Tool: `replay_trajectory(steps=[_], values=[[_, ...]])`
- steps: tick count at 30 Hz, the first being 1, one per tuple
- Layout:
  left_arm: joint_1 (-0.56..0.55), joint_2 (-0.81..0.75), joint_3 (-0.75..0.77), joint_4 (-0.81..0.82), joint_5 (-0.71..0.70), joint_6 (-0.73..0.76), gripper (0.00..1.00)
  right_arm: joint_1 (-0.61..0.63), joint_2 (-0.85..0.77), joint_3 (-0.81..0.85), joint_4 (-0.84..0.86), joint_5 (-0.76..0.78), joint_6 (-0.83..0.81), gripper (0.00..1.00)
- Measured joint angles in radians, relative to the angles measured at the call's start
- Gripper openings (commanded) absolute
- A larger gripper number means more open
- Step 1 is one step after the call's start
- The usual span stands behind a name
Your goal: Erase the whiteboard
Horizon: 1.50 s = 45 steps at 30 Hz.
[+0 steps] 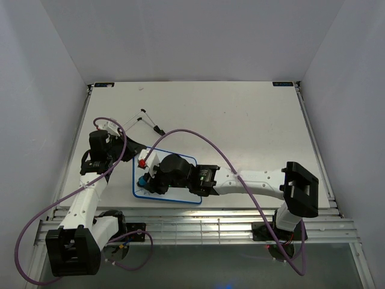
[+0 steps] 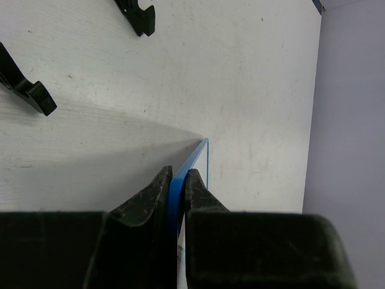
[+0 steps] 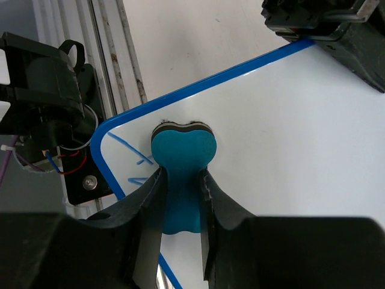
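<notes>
Two grips noted. Your right gripper (image 3: 180,180) had its fingers closed on the waist of the blue eraser (image 3: 182,150). The eraser's felt face was pressed to the whiteboard (image 3: 289,120) near a corner, beside leftover marker strokes (image 3: 129,147). Your left gripper (image 2: 175,180) pinched the board's blue rim edge-on. The board was held at a tilt over the table (image 1: 240,114), toward its near edge, between the arms. It looked thin, light, stiff and slick-faced, likely to skate under wiping, so the rim was the place to hold.
</notes>
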Motion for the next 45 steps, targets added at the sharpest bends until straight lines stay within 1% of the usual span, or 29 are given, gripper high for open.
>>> replay_trajectory(steps=[16,30,37,45], values=[[-0.001,0.0,0.0,-0.003,0.008,0.004,0.0,0.035,-0.02,-0.037,0.039,-0.003,-0.124,0.08],[-0.002,0.0,0.0,-0.004,0.013,0.005,0.0,0.063,-0.052,-0.105,0.107,-0.015,-0.185,0.08],[-0.002,0.0,0.0,-0.004,0.013,0.005,0.0,0.064,-0.052,-0.105,0.11,-0.015,-0.204,0.08],[-0.002,0.0,0.0,-0.003,0.015,0.013,0.0,0.071,-0.033,-0.064,0.074,-0.015,-0.237,0.08]])
